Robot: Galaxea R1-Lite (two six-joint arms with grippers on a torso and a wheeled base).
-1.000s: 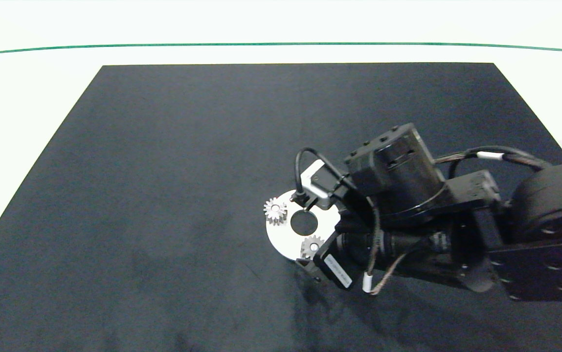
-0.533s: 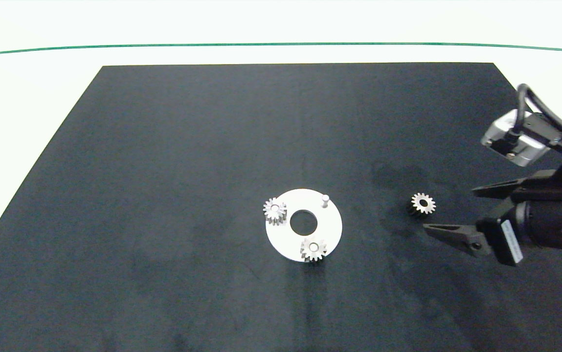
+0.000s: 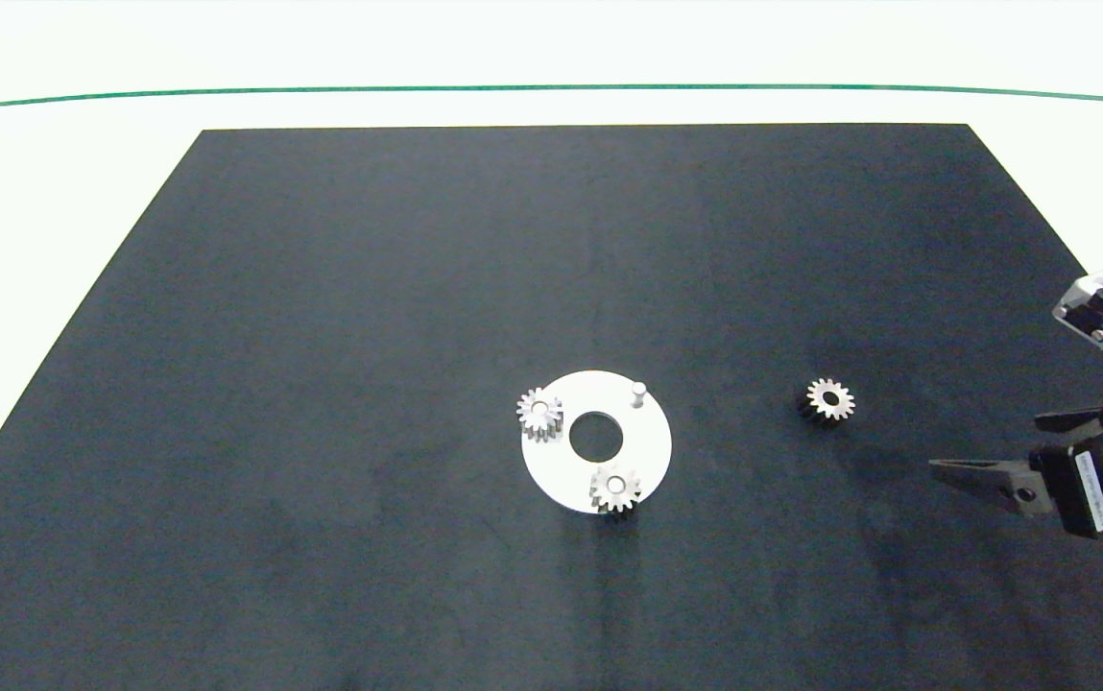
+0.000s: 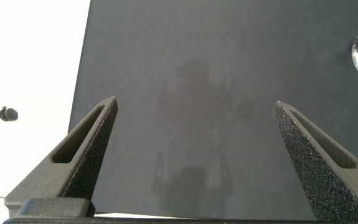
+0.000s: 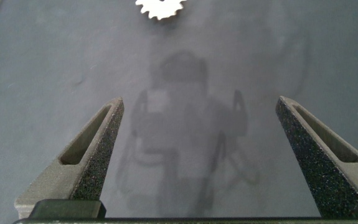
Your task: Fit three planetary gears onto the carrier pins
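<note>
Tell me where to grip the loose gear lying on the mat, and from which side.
Grip the loose gear across its toothed rim, coming straight down from above: it lies flat, bore up, apart from the white disc. The open right gripper is nearest.

A black mat [image 3: 417, 336] covered most of the white bench [image 3: 52, 173]; a thin green line [image 3: 551, 87] ran across the bench's far side.
</note>
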